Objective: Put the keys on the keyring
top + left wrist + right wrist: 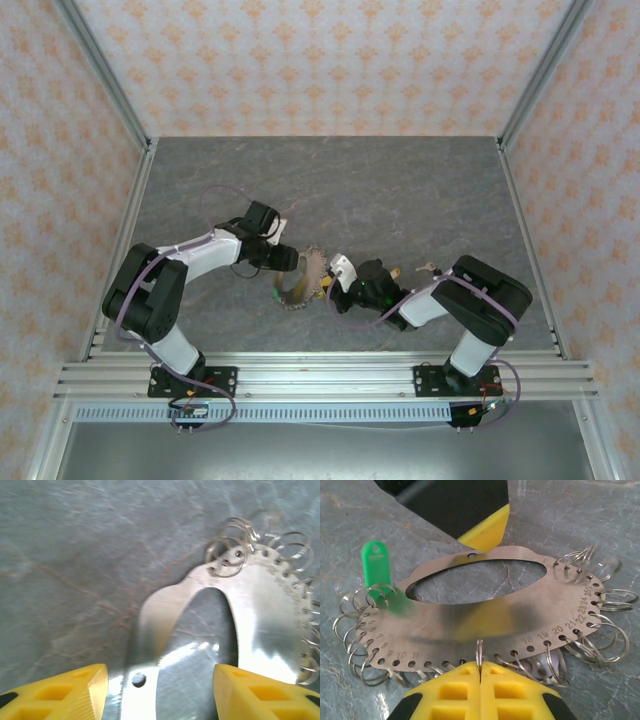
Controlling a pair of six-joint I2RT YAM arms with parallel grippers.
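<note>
The keyring (540, 605) is not a simple loop. It is a flat silver metal plate, crescent shape w/ a big oval opening in the middle. Along its outer curved edge there is a row of small holes w/ printed numbers, and in nearly each hole hangs a thin wire ring, so the edge looks ridged. In the top view it (298, 284) lies flat on the grey marbled surface (400, 190), near the front, between the two arms.

One green key (374, 560), a plastic-looking green head w/ a hole at the top, sits on a ring at one end of the plate; its lower part is blurred. A tiny gold-coloured key (428, 268) lies on the surface just beside the R arm, well apart from the plate, too small to tell details.

L gripper (160, 682): yellow fingers (70, 692) stand apart, and the narrow end of the plate, w/ one single hole, lies between them with a gap on each side, so not clamped.

R gripper (480, 672): fingers pressed together at the numbered edge, and one small ring (479, 652) stands upright exactly at their seam, so it looks pinched there.
</note>
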